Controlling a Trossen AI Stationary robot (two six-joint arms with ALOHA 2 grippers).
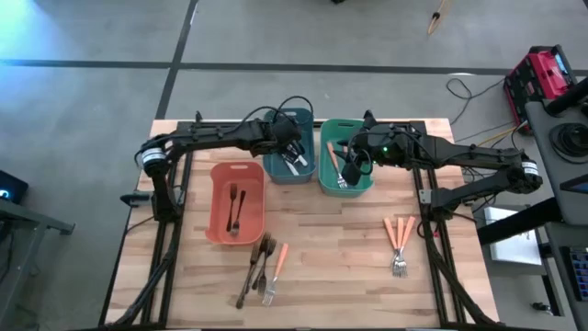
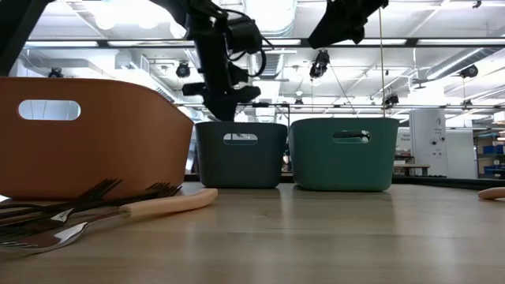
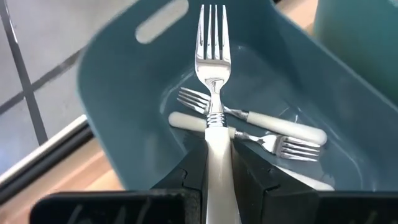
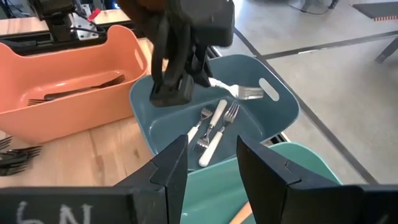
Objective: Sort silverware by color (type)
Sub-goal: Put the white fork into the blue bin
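Forks with pale handles already lie in the blue bin [image 1: 276, 167] at twelve o'clock on the tabletop [image 1: 331, 248], so the left pincer [image 3: 217, 168], pinching a matching fork [image 3: 212, 68], hangs over it, while the right pincer [image 4: 208, 158] waits spread above the green bin [image 1: 364, 182].

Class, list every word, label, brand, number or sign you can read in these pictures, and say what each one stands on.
No text can be read anywhere.
Pale chalk-like marks on the dark bar at the right wrist view's bottom edge: cut off, illegible.
Similar faint marks on the dark bar in the left wrist view: illegible.
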